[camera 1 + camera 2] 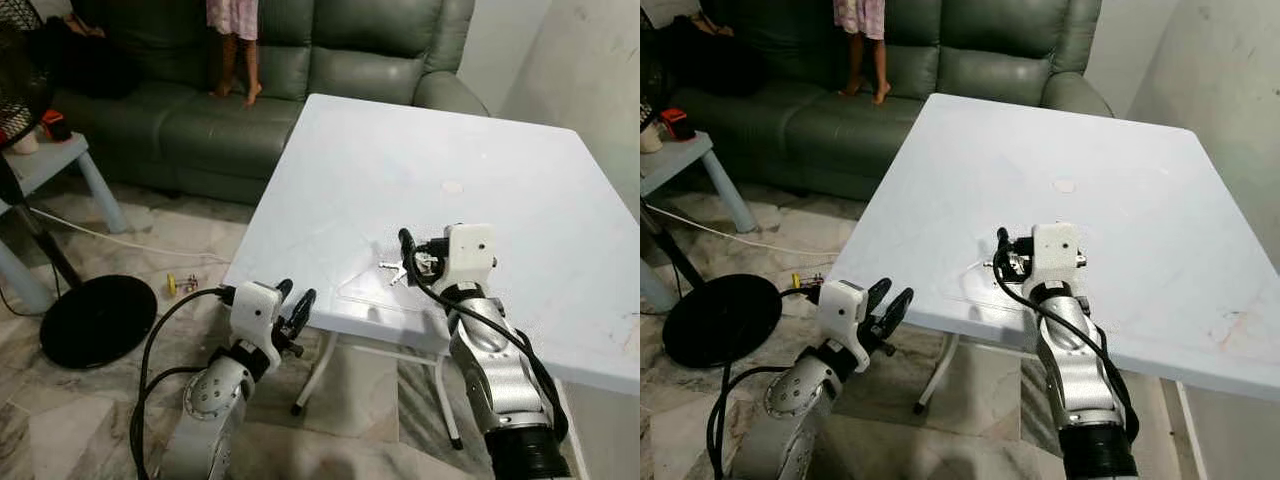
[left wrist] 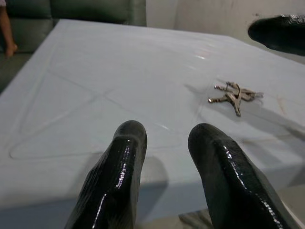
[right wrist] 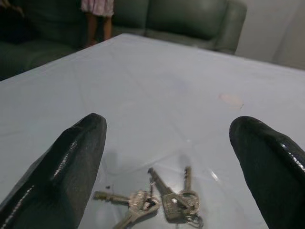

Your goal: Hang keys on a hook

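Right wrist view: right gripper (image 3: 176, 157) is hovering wide open over the keys (image 3: 159, 202) lying on the white table (image 1: 520, 190) near its 6 o'clock edge — nothing grasped yet, no hook visible — while the left gripper (image 1: 296, 309), slightly parted and empty, is idling above that edge.

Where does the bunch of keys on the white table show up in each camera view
Left eye view: keys near the table's front edge, just ahead of the right gripper.
Right eye view: keys beside that gripper.
Left wrist view: keys on the table beyond the fingertips.
Right wrist view: keys between the open fingers.
Shared landmark: white table.
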`<state>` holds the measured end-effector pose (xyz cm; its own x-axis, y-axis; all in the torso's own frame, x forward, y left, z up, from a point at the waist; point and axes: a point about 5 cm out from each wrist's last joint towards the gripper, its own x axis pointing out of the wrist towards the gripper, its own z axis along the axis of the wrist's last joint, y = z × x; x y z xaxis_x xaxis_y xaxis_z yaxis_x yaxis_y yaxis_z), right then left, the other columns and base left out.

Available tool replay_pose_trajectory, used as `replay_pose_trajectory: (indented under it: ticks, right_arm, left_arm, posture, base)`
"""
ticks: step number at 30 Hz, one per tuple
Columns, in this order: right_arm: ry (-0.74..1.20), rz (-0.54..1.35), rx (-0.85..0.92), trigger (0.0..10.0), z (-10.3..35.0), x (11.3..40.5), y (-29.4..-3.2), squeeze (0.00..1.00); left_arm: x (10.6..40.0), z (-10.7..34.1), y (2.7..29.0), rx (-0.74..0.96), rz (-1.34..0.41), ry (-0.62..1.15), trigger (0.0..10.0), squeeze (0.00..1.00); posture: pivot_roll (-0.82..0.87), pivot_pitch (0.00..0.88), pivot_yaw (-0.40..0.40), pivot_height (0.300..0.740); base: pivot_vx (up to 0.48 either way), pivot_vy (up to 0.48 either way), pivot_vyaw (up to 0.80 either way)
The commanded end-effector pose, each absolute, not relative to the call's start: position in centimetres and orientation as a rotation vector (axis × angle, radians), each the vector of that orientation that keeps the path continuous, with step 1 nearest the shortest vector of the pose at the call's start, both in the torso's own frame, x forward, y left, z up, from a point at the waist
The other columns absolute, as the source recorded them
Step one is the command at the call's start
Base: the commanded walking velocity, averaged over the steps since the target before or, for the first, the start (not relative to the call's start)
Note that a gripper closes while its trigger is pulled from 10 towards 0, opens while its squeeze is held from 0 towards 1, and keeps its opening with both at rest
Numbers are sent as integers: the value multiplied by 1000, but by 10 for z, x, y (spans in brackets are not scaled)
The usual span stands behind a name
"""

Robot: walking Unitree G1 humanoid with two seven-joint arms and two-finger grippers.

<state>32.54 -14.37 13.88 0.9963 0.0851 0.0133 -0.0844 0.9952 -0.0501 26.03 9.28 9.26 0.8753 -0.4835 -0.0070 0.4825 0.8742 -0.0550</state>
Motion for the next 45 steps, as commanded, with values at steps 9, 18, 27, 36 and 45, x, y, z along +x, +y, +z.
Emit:
replay_pose_trajectory:
  ticks: [9,18,27,36,45]
  right_arm:
    - [15,96,-14,10000,149,340,-126,0]
    - [97,88,-40,10000,136,338,-115,0]
    - [141,79,-12,10000,129,342,-103,0]
    - [116,84,46,3647,138,352,-88,0]
    - [99,70,40,3020,139,356,-90,0]
  left_arm:
    - [253,101,88,-40,-516,4,10000,0]
    - [244,101,90,-38,-509,21,10000,0]
    - [231,99,91,-42,-494,51,10000,0]
    - [224,100,96,-38,-470,68,10000,0]
    - [221,100,96,-40,-456,79,10000,0]
  posture:
    - [121,84,-99,736]
    - [131,124,-110,736]
    - [154,164,-118,736]
    - [177,181,-123,736]
    - [186,182,-127,736]
  base:
    - [0,0,0]
    - [0,0,0]
    - [0,0,0]
    - [0,0,0]
    - [0,0,0]
